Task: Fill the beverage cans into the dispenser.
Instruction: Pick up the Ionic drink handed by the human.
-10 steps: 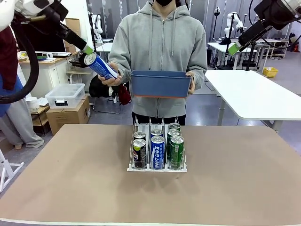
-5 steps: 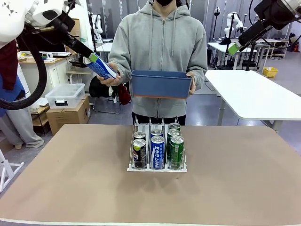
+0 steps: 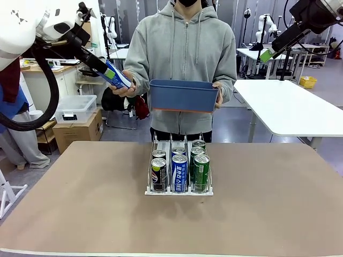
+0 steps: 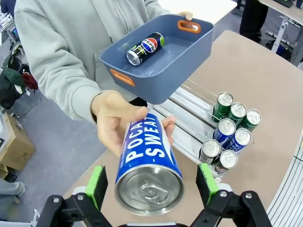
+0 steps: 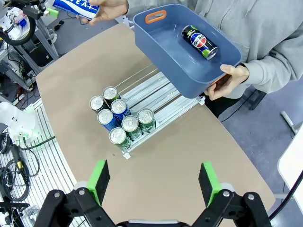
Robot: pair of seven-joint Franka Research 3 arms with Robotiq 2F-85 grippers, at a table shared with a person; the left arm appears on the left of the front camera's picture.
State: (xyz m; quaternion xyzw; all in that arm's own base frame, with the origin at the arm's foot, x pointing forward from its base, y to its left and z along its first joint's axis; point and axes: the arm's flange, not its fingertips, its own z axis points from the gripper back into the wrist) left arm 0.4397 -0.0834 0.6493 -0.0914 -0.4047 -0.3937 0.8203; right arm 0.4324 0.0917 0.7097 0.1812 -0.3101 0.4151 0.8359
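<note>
A person's hand [image 4: 116, 124] holds out a blue-and-white beverage can [image 4: 147, 163], silver top toward me. My left gripper [image 4: 151, 183] is open, with its green pads [image 4: 97, 184] on either side of the can and a gap on each side; from the front this gripper [image 3: 110, 72] sits at the can [image 3: 119, 79]. The dispenser [image 3: 178, 191] stands mid-table with several upright cans: black [image 3: 159, 174], blue [image 3: 179, 172], green [image 3: 201, 170]. One black can [image 5: 200, 41] lies in the blue bin [image 5: 163, 45]. My right gripper [image 5: 154, 182] hangs open high above the table, seen at the front's upper right [image 3: 266, 55].
The person stands at the far edge, holding the blue bin [image 3: 183, 95] in the other hand above the dispenser's back end. Bare brown tabletop [image 3: 80, 203] lies on both sides of the dispenser. A white table [image 3: 289, 107] stands at the back right.
My left gripper has moved right and down onto the held-out can, so its fingers now straddle it. The right arm, the bin and the dispenser have not moved.
</note>
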